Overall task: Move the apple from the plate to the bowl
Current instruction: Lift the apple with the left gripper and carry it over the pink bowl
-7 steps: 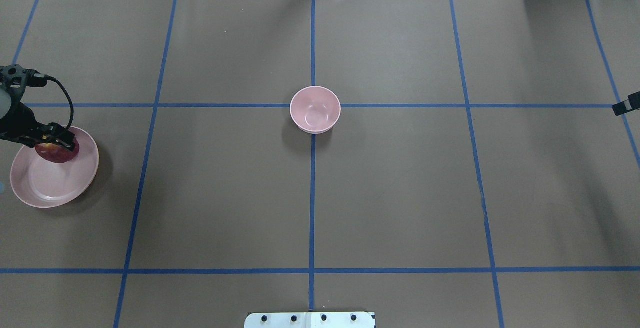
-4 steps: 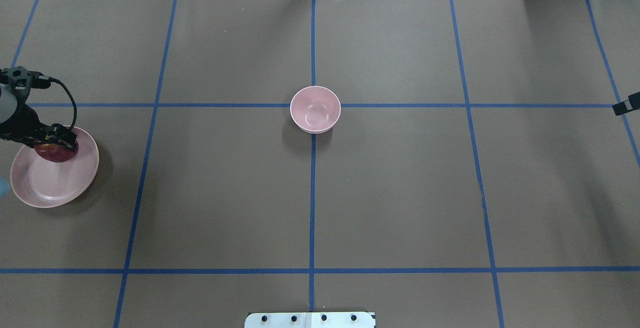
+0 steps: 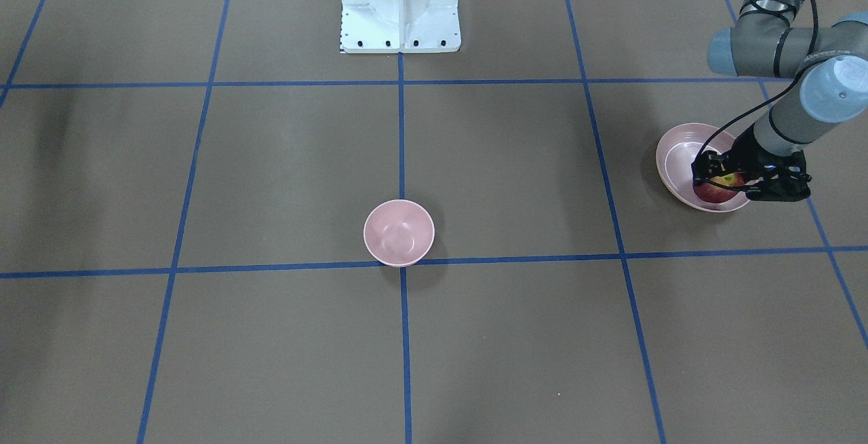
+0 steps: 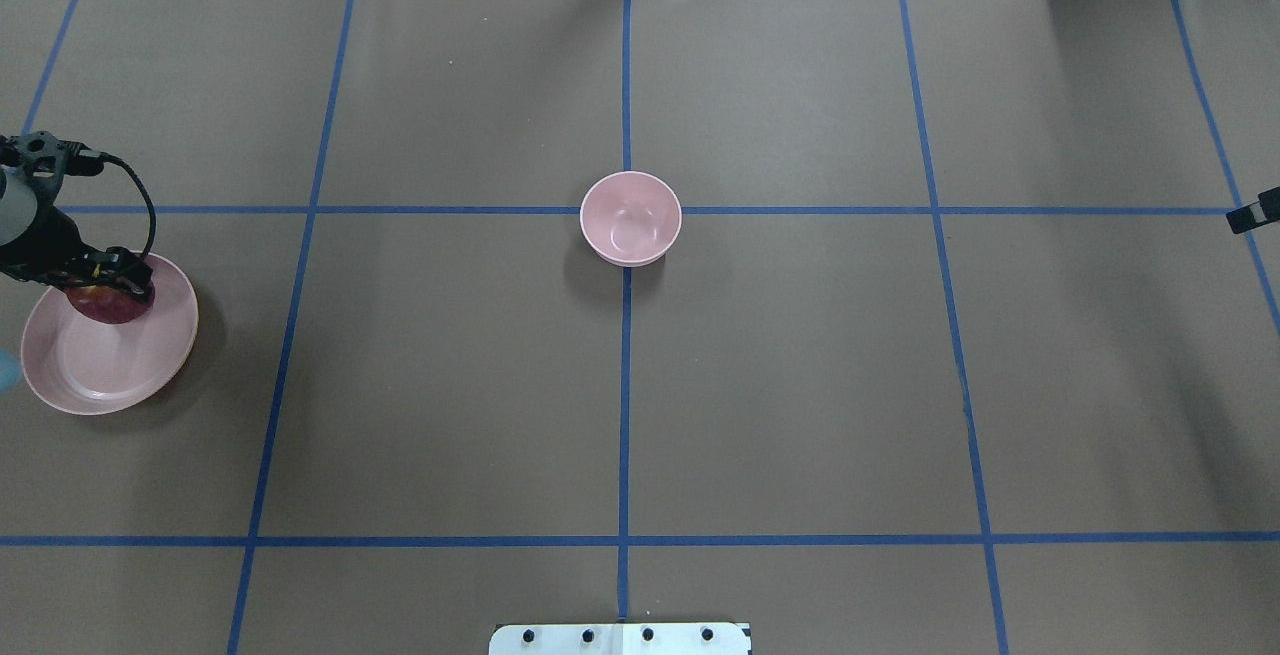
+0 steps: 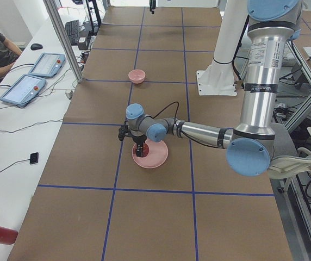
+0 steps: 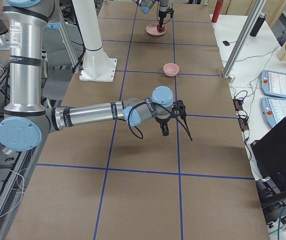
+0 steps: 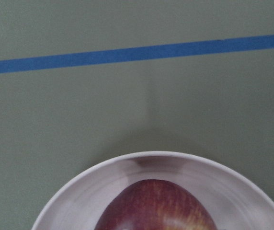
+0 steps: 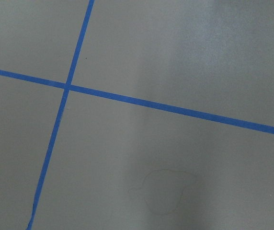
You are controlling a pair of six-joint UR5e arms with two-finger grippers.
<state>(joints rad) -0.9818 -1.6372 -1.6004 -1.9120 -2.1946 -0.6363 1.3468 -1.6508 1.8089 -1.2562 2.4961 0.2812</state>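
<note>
Overhead exterior, left fingers [image 4: 126, 281] nearer apple [image 4: 104, 308], bowl [image 4: 631, 218] unmoved

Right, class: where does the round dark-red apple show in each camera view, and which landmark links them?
Front-facing: round dark-red apple, right edge, mid-height.
Overhead: left edge, mid-height.
Exterior left: centre, on the wide pale-pink plate; the apple itself is unclear.
Exterior right: top, on the far plate; apple too small to tell.
Left wrist: bottom centre.
Right wrist: not in it.
Shared landmark: that plate under it.
</note>
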